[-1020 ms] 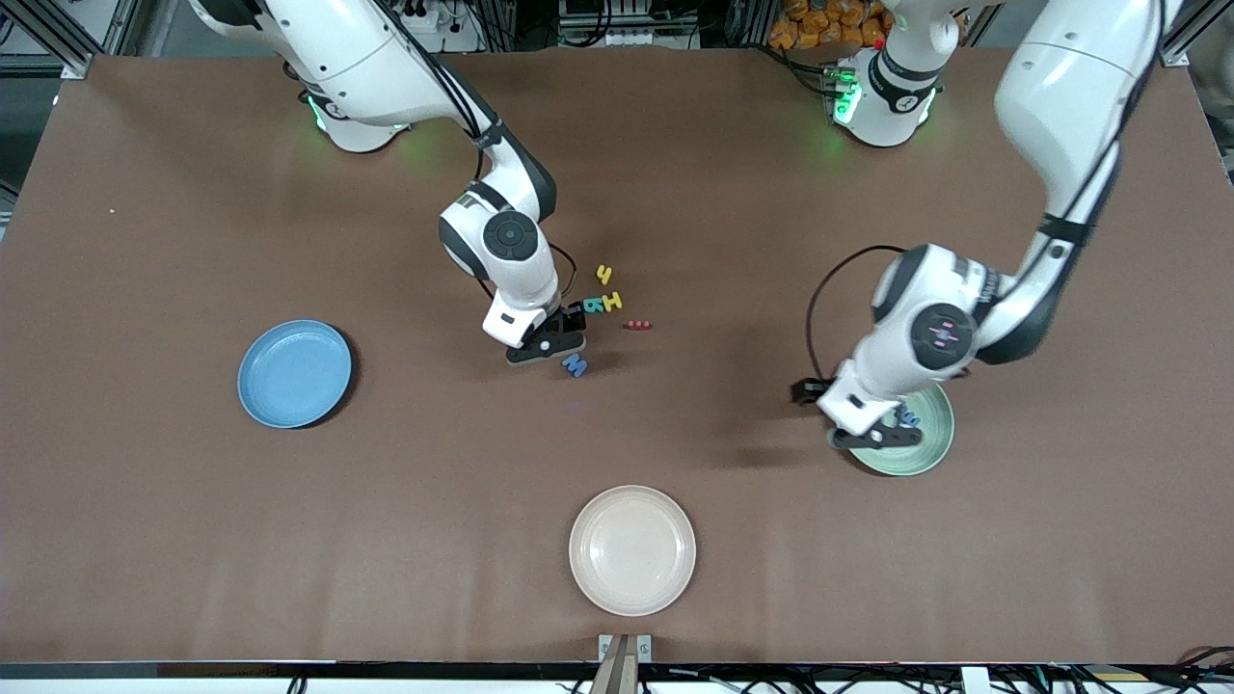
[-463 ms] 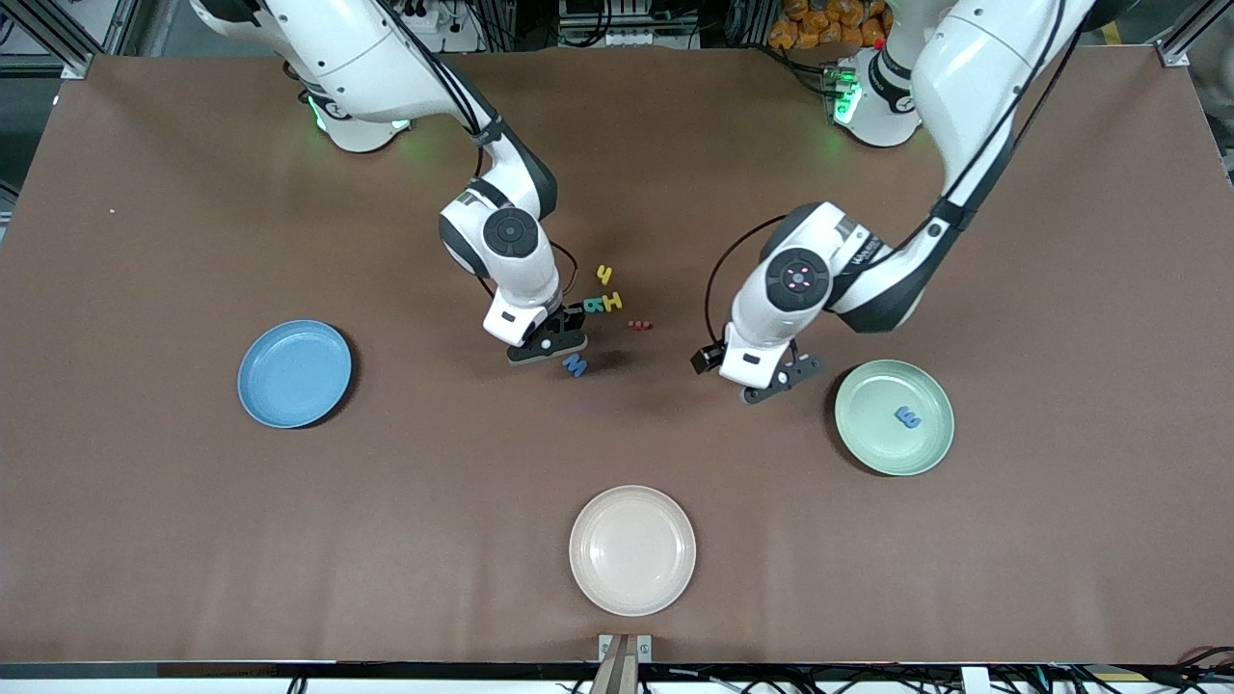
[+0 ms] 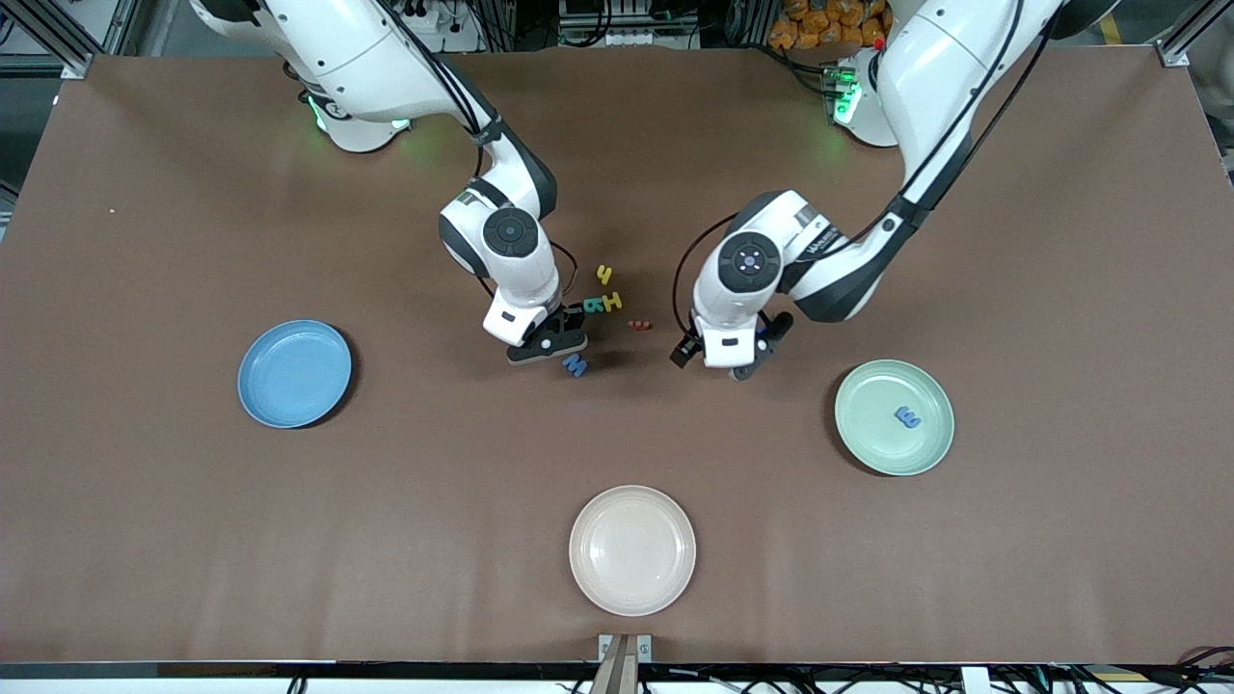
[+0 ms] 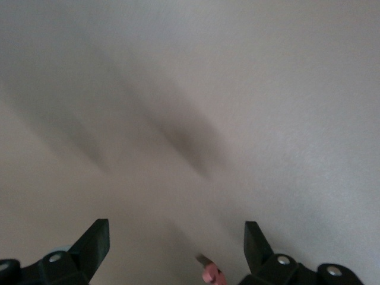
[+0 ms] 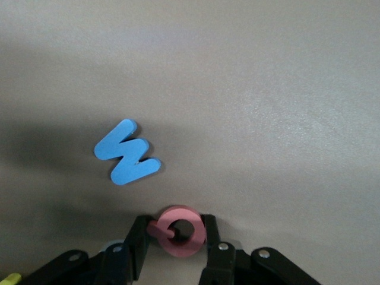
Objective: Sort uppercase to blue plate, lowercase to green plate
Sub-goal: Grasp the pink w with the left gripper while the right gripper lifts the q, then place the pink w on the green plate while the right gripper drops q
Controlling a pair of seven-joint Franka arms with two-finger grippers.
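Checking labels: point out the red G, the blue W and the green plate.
red G (image 5: 180, 231): right wrist view, on its ring body.
blue W (image 5: 126, 153): right wrist view, middle of the letter.
green plate (image 3: 930, 439): front view, bare inner surface.

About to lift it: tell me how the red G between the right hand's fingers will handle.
The red G looks thick and flat, probably light and fairly stiff. The right hand pinches it across the ring, so it could pivot. Laid flat, it seems unlikely to roll.

Sky-blue plate, mint-green plate, cream plate, brown table, red G, blue W.
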